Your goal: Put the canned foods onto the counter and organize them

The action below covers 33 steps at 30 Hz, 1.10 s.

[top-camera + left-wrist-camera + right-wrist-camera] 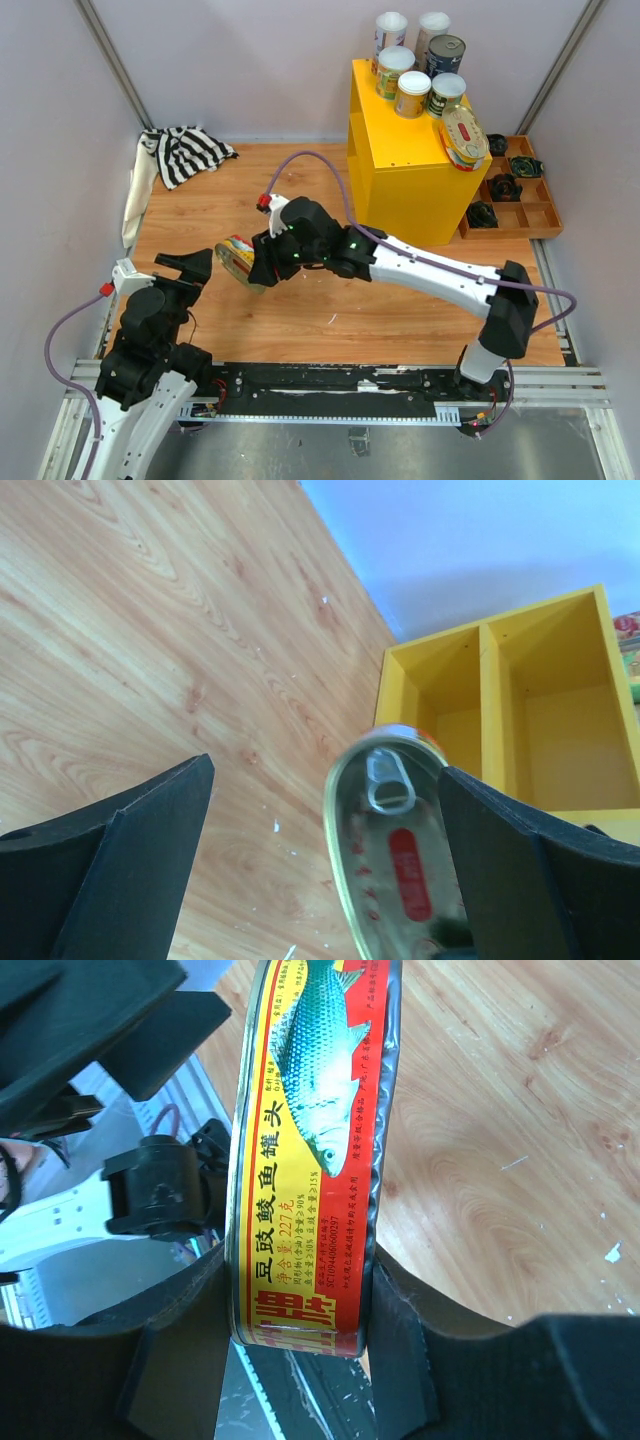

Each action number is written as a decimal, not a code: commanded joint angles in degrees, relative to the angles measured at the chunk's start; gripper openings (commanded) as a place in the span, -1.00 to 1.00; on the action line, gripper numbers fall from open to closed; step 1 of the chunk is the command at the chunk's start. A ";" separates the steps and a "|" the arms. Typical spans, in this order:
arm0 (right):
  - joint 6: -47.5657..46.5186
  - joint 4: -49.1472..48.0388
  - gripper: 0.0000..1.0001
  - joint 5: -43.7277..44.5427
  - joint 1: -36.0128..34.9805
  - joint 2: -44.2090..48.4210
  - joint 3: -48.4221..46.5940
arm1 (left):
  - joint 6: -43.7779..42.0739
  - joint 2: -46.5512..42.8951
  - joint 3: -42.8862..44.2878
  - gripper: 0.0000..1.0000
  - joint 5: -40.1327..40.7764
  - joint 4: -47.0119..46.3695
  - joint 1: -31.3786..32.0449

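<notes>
— So, nearest to us, what are our arms doing?

— Our left gripper (325, 780) stands wide open with nothing in it, high over the wooden table (300, 320). Just beside its right finger we see the pull-tab lid of an oval fish tin (385, 860).

— And who has that tin?

— Our right gripper (300, 1305) does. Its fingers are closed on the two flat faces, so the tin stands on edge, with its yellow-and-red fish label facing the wrist camera. From above, it is left of the table's middle. Its rim does not touch the wood.

— Further back?

— The yellow cabinet (395, 135) stands at the back, right of the middle, well apart from the held tin. On its top we find a cluster of round cans (413, 92) toward the back and a second fish tin (463, 138) at the front right corner. Our left wrist view shows two open compartments in it.

— Beyond that?

— A wooden tray (530, 212) of black round parts (503, 186) lies right of the cabinet, and a striped cloth (190, 150) lies in the far left corner.
</notes>
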State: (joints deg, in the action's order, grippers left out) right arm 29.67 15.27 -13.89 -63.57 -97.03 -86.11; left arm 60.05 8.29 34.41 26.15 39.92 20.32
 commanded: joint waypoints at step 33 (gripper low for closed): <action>29.95 -2.55 -0.99 19.20 16.30 46.18 12.46 | -7.06 9.89 1.65 0.98 -6.02 -15.49 -0.48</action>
State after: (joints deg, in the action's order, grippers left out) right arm 54.89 18.79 4.97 -52.14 -54.28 -73.30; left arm 54.68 17.28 35.62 21.19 27.09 20.32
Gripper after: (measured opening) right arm 0.492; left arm 0.989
